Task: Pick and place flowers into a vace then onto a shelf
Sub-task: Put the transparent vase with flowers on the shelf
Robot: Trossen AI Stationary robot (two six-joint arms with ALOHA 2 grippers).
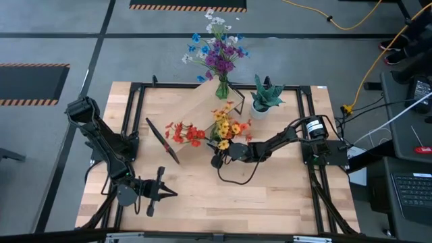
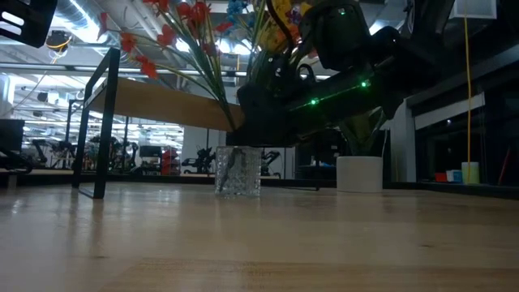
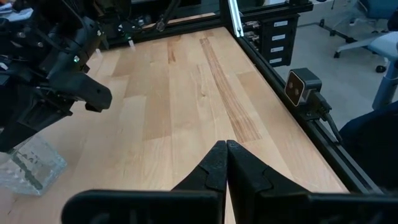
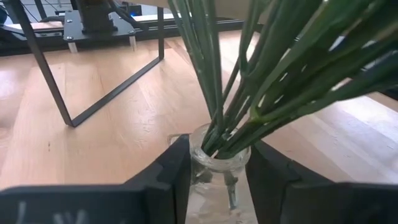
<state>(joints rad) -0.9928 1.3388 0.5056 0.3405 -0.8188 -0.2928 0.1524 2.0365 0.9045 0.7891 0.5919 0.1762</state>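
My right gripper (image 1: pixel 217 160) is shut on a clear glass vase (image 2: pixel 238 170) that holds yellow, orange and red flowers (image 1: pixel 216 129) on thin green stems (image 4: pixel 249 81). The vase stands with its base on the table, near the middle. The shelf (image 1: pixel 202 101) stands just beyond it, a light-wood plank (image 2: pixel 162 105) on black legs (image 2: pixel 101 122). A second vase of blue, purple and white flowers (image 1: pixel 217 54) stands on the shelf's far part. My left gripper (image 1: pixel 162 192) is shut and empty near the table's front left; it also shows in its wrist view (image 3: pixel 225 158). My right gripper holds the glass vase by its neck (image 4: pixel 217 158), just under the rim, pinched between the two fingers (image 4: pixel 174 180). The fingers come in level from the table's right side. The vase stands upright with its base (image 2: pixel 238 191) on the table, and the stems rise out between the fingers.
A spiky green plant in a white pot (image 1: pixel 265 98) stands at the far right, beside the shelf. Black frame rails (image 1: pixel 317 169) run along the table's edges. Bare tabletop (image 1: pixel 270 196) lies at the near right.
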